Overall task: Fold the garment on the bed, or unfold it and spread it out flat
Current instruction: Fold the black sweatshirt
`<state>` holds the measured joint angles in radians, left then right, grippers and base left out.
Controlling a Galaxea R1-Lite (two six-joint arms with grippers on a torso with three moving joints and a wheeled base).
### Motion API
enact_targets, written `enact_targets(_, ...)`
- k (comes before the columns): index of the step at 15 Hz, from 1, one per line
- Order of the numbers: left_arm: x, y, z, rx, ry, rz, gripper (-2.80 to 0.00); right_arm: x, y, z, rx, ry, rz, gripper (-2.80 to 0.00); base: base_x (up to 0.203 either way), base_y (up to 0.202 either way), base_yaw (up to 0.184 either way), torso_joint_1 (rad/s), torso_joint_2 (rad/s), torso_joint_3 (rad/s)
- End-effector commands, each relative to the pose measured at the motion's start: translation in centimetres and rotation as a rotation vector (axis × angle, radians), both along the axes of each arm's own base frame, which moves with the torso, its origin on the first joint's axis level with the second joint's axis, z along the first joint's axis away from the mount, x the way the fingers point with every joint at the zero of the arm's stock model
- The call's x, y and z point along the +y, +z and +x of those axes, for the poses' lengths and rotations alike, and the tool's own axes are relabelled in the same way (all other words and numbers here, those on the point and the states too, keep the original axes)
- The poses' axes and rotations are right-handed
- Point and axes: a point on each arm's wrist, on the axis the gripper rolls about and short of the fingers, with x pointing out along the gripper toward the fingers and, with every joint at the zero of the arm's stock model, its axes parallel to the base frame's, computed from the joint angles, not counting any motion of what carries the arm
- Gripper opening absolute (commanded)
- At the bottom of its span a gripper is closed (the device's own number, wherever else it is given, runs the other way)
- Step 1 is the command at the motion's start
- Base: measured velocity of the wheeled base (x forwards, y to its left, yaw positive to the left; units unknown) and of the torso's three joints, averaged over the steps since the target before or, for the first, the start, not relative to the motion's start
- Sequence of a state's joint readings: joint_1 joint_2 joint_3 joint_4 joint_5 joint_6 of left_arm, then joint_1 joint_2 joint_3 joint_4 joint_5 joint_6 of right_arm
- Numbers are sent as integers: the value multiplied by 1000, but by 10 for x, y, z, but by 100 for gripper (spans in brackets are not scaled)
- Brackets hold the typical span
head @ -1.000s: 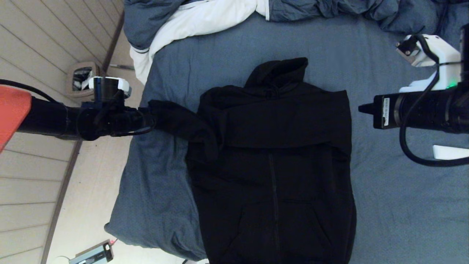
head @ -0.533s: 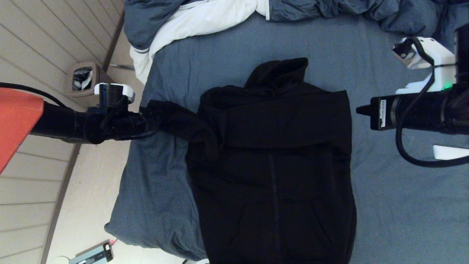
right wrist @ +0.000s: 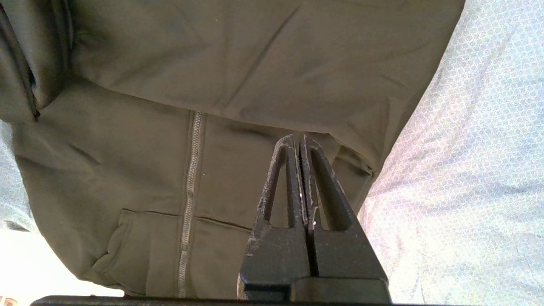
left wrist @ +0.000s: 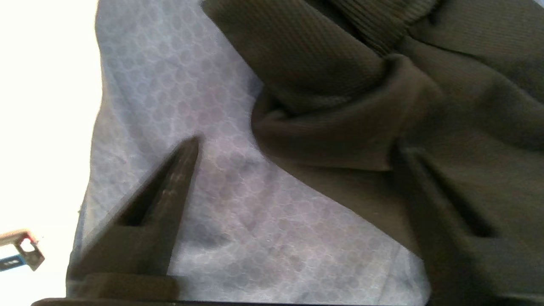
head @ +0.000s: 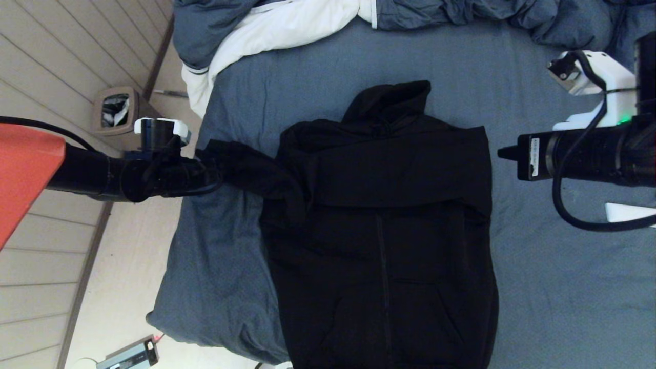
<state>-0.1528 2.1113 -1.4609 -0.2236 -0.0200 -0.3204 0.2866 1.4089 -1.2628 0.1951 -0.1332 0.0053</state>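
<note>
Black hoodie (head: 382,225) lies front-up on the blue-grey bed (head: 553,287), roughly at the bed's centre and toward its left half, the hem reaching the near edge. Zipper (right wrist: 189,199) runs closed down the middle of the front; pouch pockets sit either side of it on the near portion. Hood (head: 392,102) points to the far side, bunched and slightly peaked. Right sleeve is folded across the chest, forming a broad horizontal band with a straight lower edge. Left sleeve (head: 251,169) sticks out to the left, rumpled and rolled into a thick fold, its end at the left bed edge. Fabric shows shallow creases; body outline is near rectangular. Left gripper (left wrist: 297,146) sits at the left bed edge by that sleeve end, fingers wide apart, one finger (left wrist: 170,191) over bare sheet, the other over the black cloth; nothing clamped between them. Right gripper (right wrist: 301,142) hovers off the hoodie's right side, above the sheet, fingers pressed together and empty. Navy and white duvet (head: 277,25) is heaped along the far edge of the bed, apart from the hoodie.
</note>
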Motion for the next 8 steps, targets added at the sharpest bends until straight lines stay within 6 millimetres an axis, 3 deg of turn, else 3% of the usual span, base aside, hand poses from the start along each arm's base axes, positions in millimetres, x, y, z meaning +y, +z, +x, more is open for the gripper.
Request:
enact_targets(1,-1,0,1,0,-1,-2,-280,0,-1,0,4,0,0,-280,0,0,0,0,0,0)
enact_targets(8,-15,23,-6,-62,-35,-15,-280,0,0,-1,-1,-2,0,-280,0,0,0,0,0,0)
